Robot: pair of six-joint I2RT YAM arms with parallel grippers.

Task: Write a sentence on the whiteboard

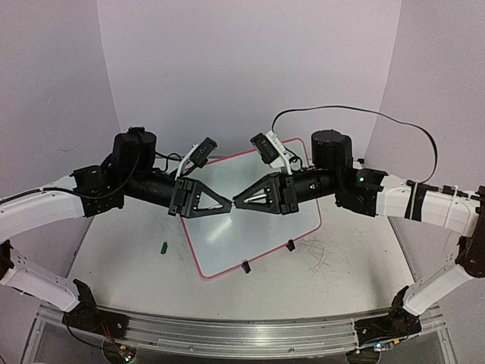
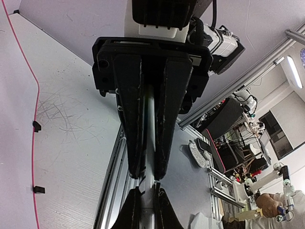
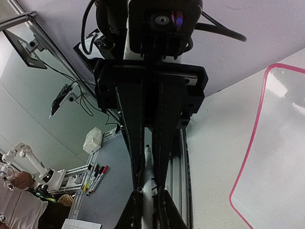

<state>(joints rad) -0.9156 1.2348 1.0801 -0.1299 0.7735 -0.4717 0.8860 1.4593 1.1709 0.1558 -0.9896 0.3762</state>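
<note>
The whiteboard (image 1: 261, 227) lies flat mid-table, red-pink rim, two black clip feet on its near edge. No green sentence shows on it. My left gripper (image 1: 226, 205) and right gripper (image 1: 238, 202) meet tip to tip above the board. A white marker (image 2: 149, 143) runs lengthwise through both pairs of fingers. In the left wrist view my left gripper (image 2: 147, 193) is shut on it. In the right wrist view my right gripper (image 3: 148, 193) is shut on the marker (image 3: 150, 162), whose dark tip lies between the left fingers. The board edge shows in the right wrist view (image 3: 281, 152).
A small green cap (image 1: 163, 246) lies on the table left of the board. Pen scribbles (image 1: 326, 250) mark the table on the right. An aluminium rail (image 1: 242, 334) runs along the near edge. Spare markers (image 3: 95, 176) lie outside the cell.
</note>
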